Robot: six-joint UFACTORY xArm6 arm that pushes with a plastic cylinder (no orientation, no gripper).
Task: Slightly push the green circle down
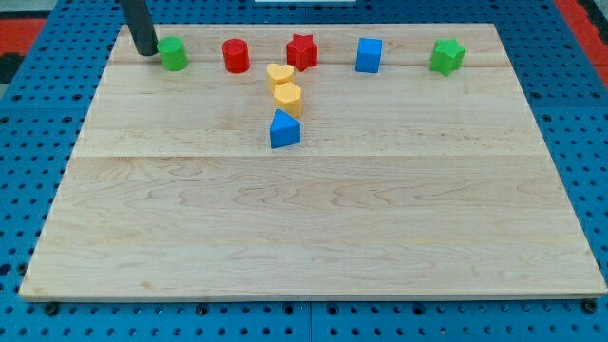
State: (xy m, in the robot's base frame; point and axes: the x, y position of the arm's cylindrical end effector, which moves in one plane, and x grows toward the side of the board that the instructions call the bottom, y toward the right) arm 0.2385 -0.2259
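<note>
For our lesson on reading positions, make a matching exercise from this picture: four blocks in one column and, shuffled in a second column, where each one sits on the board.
Column one:
1. green circle
2. green star
3. blue triangle
4. red star

Column two:
A. farthest toward the view's right in the top row
B. just right of my tip
C. lowest block, under the two yellow blocks
D. between the red cylinder and the blue cube

Pairs: 1-B, 2-A, 3-C, 4-D

Pale wooden board (313, 237) on blue perforated table (28, 114); red corner strips (581, 19)
</note>
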